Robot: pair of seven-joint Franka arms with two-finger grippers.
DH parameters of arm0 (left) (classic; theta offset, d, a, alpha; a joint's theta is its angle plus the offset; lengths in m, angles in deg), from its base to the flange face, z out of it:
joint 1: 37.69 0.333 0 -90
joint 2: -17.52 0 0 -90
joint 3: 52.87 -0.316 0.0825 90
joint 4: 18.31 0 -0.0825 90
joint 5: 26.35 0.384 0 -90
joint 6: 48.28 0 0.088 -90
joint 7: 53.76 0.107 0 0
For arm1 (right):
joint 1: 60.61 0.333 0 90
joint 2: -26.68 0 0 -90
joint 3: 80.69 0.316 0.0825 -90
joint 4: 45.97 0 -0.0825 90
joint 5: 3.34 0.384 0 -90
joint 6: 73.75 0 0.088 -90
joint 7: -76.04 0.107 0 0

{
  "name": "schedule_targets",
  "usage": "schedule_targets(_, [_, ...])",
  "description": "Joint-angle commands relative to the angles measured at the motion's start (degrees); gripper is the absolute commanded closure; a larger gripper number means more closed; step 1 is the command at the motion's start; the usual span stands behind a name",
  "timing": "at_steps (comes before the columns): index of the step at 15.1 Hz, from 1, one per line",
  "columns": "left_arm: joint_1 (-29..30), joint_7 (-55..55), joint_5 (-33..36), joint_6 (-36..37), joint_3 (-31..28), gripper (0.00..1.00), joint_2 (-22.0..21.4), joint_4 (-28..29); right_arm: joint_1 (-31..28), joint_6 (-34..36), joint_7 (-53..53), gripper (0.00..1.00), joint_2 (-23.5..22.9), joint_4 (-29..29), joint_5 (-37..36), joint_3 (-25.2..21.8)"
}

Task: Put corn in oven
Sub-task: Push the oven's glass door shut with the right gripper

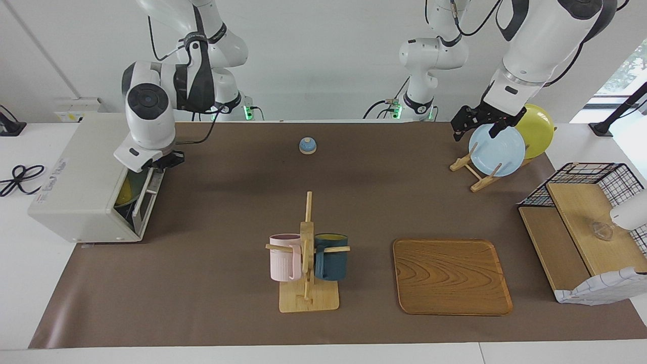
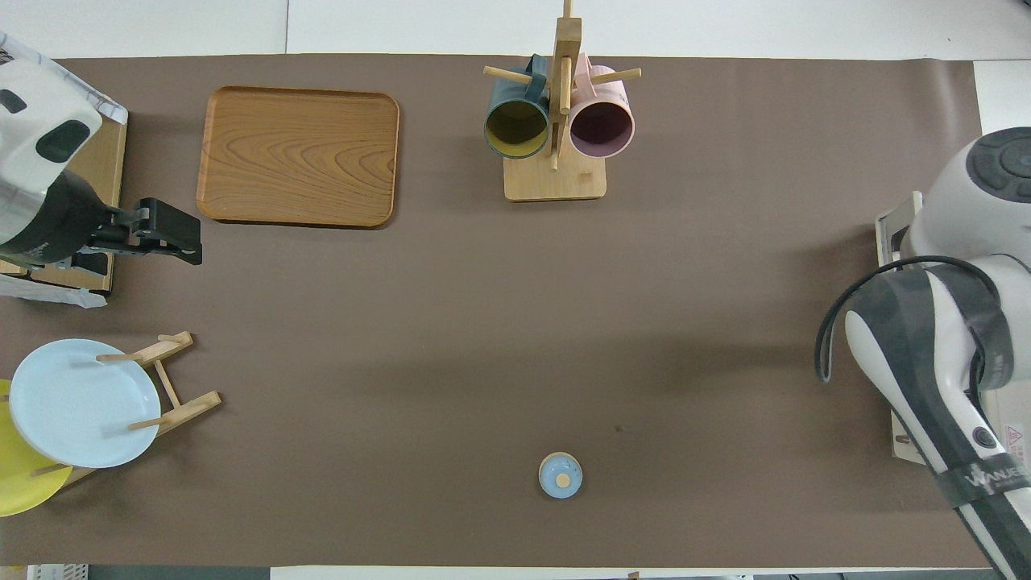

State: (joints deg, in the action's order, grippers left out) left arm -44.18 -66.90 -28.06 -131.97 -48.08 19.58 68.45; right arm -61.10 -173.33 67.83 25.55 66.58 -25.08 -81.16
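The off-white oven [image 1: 81, 187] stands at the right arm's end of the table. Its glass door [image 1: 144, 197] is tilted, a little ajar at the top. A bright yellow shape, the corn [image 1: 124, 194], shows inside through the door. My right gripper [image 1: 164, 161] is at the door's top edge; the overhead view shows only the right arm over a strip of the oven [image 2: 890, 234]. My left gripper [image 1: 476, 132] is open and empty, up over the plate rack [image 1: 475, 174]; it also shows in the overhead view [image 2: 165, 235].
A light blue plate [image 1: 498, 150] and a round yellow plate [image 1: 537, 130] stand in the rack. A mug tree [image 1: 307, 253] with a pink and a dark blue mug, a wooden tray [image 1: 450, 275], a small blue knobbed lid [image 1: 308, 145] and a wire shelf basket [image 1: 581, 222] are on the brown mat.
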Motion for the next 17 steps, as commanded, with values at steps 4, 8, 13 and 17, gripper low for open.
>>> schedule_targets(4, [0.3,0.1,0.5,-0.7,0.1,0.0,-1.3,1.6,-3.1,-2.7,-3.0,0.97,-2.4,0.1,-1.6,-0.3])
schedule_targets(8, [0.3,0.1,0.5,-0.7,0.1,0.0,-1.3,1.6,-3.5,-0.7,-3.1,0.95,-1.8,-2.1,-0.4,-0.3])
schedule_targets(13, [0.3,0.1,0.5,-0.7,0.1,0.0,-1.3,1.6,-2.5,9.1,-2.9,0.85,-1.9,-10.9,6.0,0.0])
schedule_targets(17, [0.3,0.1,0.5,-0.7,0.1,0.0,-1.3,1.6,-2.8,13.7,-2.7,0.67,-1.5,-18.3,17.7,0.0])
